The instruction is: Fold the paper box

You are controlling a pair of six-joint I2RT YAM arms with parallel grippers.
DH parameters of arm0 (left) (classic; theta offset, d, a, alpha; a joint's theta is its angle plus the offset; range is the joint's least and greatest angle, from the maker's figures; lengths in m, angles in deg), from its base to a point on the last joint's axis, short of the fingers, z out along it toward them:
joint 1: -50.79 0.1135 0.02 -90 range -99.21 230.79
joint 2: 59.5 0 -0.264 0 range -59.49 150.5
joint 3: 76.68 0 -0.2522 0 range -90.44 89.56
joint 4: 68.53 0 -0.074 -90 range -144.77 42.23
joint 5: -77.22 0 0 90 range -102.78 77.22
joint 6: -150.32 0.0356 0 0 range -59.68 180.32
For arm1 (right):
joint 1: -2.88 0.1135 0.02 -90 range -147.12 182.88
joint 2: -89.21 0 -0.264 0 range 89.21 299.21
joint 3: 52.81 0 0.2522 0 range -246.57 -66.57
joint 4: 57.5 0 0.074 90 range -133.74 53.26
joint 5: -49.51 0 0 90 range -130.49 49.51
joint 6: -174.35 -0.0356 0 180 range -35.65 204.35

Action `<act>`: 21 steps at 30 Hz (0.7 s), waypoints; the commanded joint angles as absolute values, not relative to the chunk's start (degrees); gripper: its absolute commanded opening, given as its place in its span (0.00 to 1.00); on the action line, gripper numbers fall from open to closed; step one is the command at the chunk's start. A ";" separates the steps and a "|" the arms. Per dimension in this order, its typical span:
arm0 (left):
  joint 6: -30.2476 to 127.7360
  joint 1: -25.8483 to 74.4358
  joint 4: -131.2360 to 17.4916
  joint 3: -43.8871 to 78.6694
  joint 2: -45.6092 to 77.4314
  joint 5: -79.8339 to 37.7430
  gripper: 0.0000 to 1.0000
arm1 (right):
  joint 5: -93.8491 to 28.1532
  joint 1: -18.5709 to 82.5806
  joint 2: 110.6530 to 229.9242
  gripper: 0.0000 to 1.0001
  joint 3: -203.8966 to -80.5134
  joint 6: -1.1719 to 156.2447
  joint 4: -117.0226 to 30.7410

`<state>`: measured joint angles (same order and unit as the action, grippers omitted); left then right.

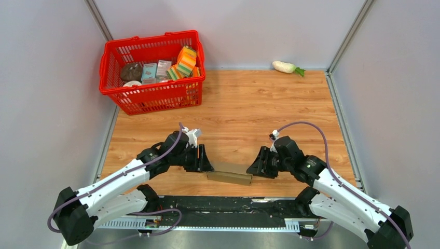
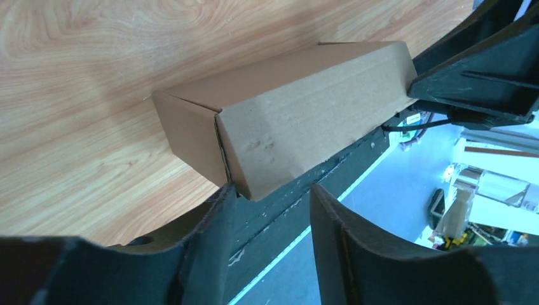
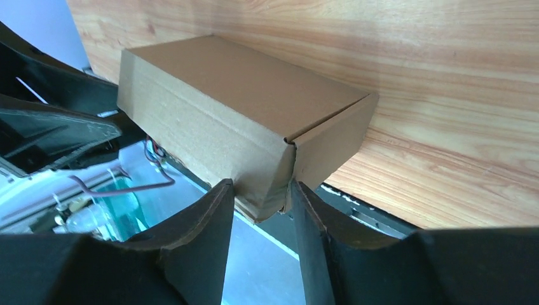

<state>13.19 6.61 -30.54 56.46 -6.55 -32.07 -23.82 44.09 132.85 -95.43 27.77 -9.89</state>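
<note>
The paper box (image 1: 230, 177) is a small closed brown cardboard box lying flat at the table's near edge, between both grippers. In the left wrist view the box (image 2: 299, 121) has its near corner just at my left gripper (image 2: 270, 190), whose jaws stand apart; one finger touches the corner, the other is clear of it. In the right wrist view the box (image 3: 235, 95) has its near corner between the open fingers of my right gripper (image 3: 262, 187). From above, the left gripper (image 1: 206, 165) is at the box's left end and the right gripper (image 1: 254, 168) at its right end.
A red basket (image 1: 155, 96) with groceries stands at the back left. A white radish (image 1: 284, 66) lies at the back wall. A black rail (image 1: 223, 205) runs along the table's near edge, right beside the box. Grey walls close the sides.
</note>
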 commanded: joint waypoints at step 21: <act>18.31 12.74 -35.52 63.10 -5.61 -36.88 0.45 | -22.83 43.83 133.69 0.35 -90.92 37.60 -12.97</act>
